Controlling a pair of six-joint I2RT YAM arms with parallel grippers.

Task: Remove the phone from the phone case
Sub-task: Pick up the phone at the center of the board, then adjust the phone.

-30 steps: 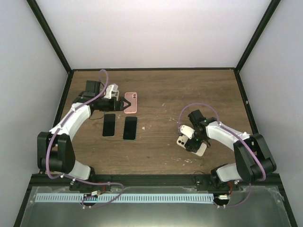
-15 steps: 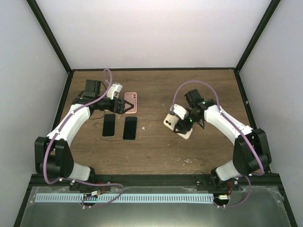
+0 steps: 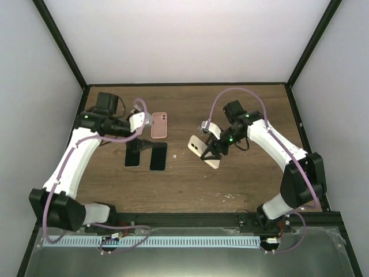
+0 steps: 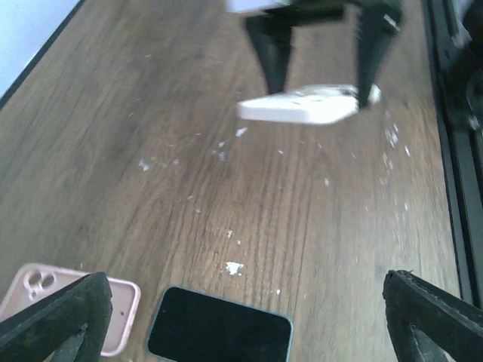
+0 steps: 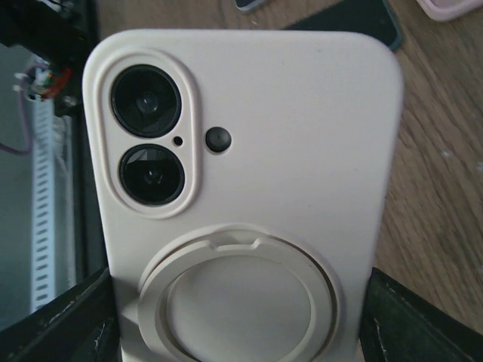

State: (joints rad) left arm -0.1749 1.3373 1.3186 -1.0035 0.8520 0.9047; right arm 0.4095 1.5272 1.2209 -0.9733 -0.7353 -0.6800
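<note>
Over the middle of the tabletop (image 3: 248, 115) our right hand (image 3: 210, 150) clamps the cream phone case (image 5: 249, 173), the phone (image 5: 147, 102) inside it, held off the wood. Our left hand (image 3: 147, 148) hangs spread wide above two black phones (image 3: 159, 158), a pink case (image 3: 159, 125) just beyond

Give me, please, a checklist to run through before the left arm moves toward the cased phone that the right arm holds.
1. Right jaws shut on the cream silicone-cased phone: ok.
2. Phone held off the brown wooden table: ok.
3. Lenses visible through the case cutout, phone inside: ok.
4. Left jaws open and empty: ok.
5. Left jaws above, not touching, the pink phone case and black flat phone: ok.
6. Firmness of the right grip: cannot tell.
</note>
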